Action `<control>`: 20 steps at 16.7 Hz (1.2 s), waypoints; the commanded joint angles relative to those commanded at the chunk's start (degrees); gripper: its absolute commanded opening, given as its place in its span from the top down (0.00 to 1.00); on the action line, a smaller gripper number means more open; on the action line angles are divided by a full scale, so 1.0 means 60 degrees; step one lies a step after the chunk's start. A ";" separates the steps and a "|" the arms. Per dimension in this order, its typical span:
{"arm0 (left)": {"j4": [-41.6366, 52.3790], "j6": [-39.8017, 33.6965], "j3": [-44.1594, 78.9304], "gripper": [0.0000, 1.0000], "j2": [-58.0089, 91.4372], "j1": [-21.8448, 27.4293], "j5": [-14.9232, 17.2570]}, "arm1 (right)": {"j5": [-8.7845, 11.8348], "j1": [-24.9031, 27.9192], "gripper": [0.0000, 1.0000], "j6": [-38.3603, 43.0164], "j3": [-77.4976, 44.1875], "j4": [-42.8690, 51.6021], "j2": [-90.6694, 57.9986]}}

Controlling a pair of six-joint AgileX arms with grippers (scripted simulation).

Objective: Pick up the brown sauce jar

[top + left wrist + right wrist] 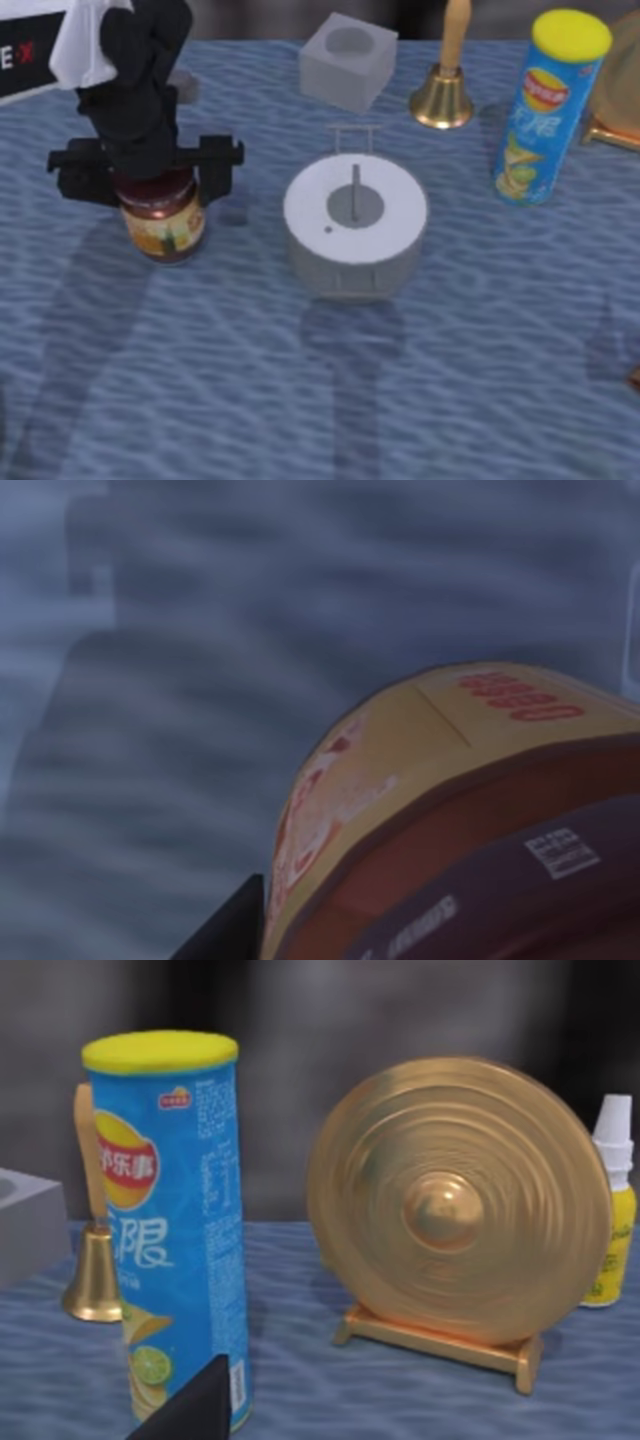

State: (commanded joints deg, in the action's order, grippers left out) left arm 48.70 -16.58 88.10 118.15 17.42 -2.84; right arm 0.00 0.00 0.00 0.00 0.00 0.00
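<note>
The brown sauce jar (163, 218) stands at the table's left, with a dark maroon lid and an orange-yellow label. My left gripper (150, 168) comes down over its top, one finger (216, 168) on each side of the lid, shut on the jar. In the left wrist view the brown sauce jar (450, 810) fills the lower right of the frame and a dark fingertip (232, 928) touches the label's edge. My right gripper (200, 1410) is parked off the right side, facing the chips can.
A white round lidded pot sits mid-table, a grey cube (348, 62) behind it. A brass bell (443, 95), the tall blue chips can (548, 110), a gold gong (455, 1205) and a small yellow bottle (612, 1210) stand at the back right.
</note>
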 joint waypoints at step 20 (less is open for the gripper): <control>-0.0131 0.0000 -0.0091 0.00 0.0067 -0.0001 -0.0003 | 0.0000 0.0000 0.00 0.0000 0.0000 0.0000 0.0000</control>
State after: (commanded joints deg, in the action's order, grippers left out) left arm 47.92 -16.58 87.55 118.55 17.41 -2.86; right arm 0.00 0.00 0.00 0.00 0.00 0.00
